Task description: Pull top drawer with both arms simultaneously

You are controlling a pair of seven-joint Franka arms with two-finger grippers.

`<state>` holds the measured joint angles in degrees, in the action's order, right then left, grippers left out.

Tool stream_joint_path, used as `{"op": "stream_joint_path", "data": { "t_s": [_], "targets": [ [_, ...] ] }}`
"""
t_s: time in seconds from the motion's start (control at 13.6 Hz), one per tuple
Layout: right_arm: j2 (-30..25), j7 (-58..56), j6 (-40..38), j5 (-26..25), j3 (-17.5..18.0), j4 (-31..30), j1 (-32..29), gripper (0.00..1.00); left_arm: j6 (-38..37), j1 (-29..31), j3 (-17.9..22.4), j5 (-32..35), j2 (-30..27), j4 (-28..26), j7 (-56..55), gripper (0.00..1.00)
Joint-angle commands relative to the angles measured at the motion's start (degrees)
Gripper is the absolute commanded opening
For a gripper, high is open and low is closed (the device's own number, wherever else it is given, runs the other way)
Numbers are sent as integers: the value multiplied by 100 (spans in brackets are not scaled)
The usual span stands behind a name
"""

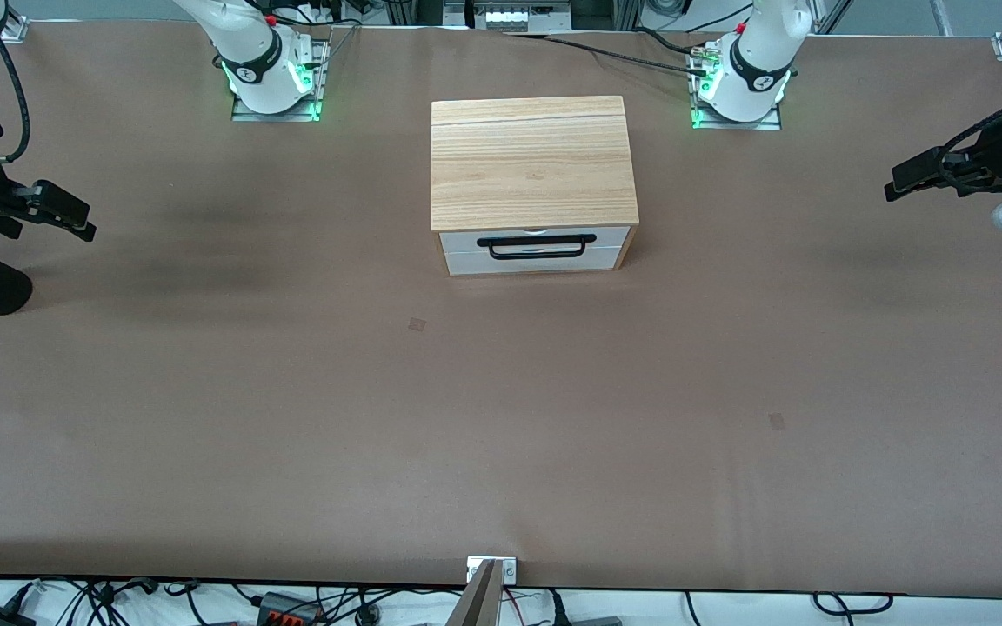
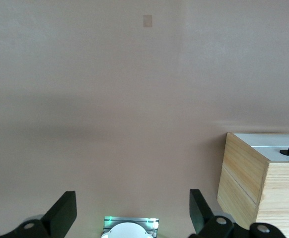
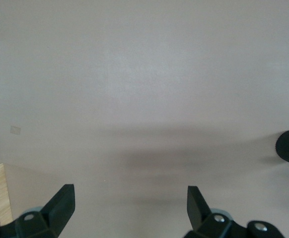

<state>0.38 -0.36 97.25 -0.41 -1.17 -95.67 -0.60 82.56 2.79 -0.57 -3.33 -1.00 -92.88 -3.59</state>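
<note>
From the front, the shallow white-fronted top drawer (image 1: 532, 243) with its long black bar handle (image 1: 536, 246) sits flush in the light-wood cabinet (image 1: 532, 161) mid-way along the brown surface (image 1: 501, 417), while the slim black left gripper (image 1: 908, 184) and slim black right gripper (image 1: 66, 217) hang over that surface's two ends, well apart from the cabinet; each wrist view shows fingers (image 2: 64, 212) (image 3: 62, 203) spread wide above bare surface.

A robotics lab: bolted arm bases (image 1: 270, 74), paper-covered table (image 1: 501, 417), loose cables (image 1: 118, 600)
</note>
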Motion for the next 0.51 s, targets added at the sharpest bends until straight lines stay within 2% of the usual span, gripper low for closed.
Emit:
{"op": "stream_joint_path", "data": {
  "t_s": [0.0,0.44],
  "targets": [
    [5,-78,-65,-38,-15,66,7,100,-100,20,13,-81,83,174,-2,100],
    [75,-61,-74,-29,-15,48,16,100,-109,3,5,-72,83,192,-2,100]
  ]
}}
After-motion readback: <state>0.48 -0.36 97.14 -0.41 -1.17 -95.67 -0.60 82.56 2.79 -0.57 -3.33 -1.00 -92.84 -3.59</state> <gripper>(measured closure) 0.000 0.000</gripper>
